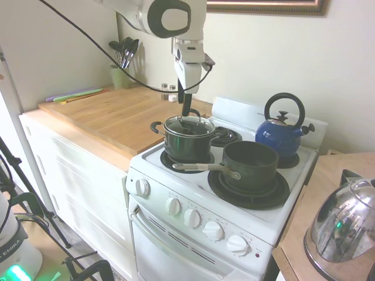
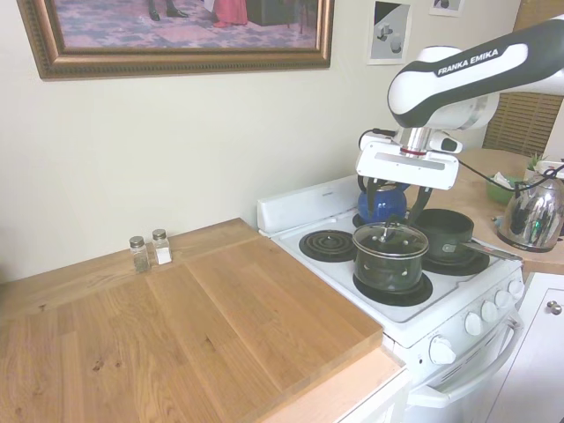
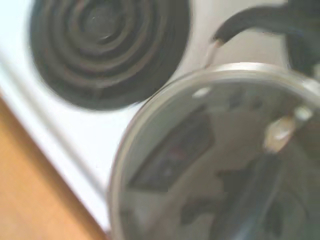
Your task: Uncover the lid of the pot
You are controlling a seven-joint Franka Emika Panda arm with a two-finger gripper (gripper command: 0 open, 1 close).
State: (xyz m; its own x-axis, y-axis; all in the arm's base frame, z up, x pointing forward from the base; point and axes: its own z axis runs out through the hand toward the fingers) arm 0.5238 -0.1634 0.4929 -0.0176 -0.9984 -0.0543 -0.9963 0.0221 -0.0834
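The dark pot [image 1: 187, 146] stands on the stove's front left burner, and the glass lid [image 1: 188, 125] with its metal rim rests on it. The same pot [image 2: 389, 264] and lid [image 2: 390, 236] show in the second exterior view. My gripper [image 2: 394, 210] hangs straight down just above the lid's black handle [image 2: 389, 229], open, with one finger on each side of it. From the first exterior view the gripper [image 1: 186, 112] appears edge-on, its tips at the handle. The wrist view shows the blurred lid [image 3: 200, 165] at the lower right.
A dark saucepan [image 1: 251, 164] with a long silver handle sits right beside the pot, and a blue kettle [image 1: 281, 132] stands behind it. A steel kettle [image 1: 345, 225] is on the right counter. The wooden countertop [image 1: 111, 114] holds two shakers [image 2: 150, 251].
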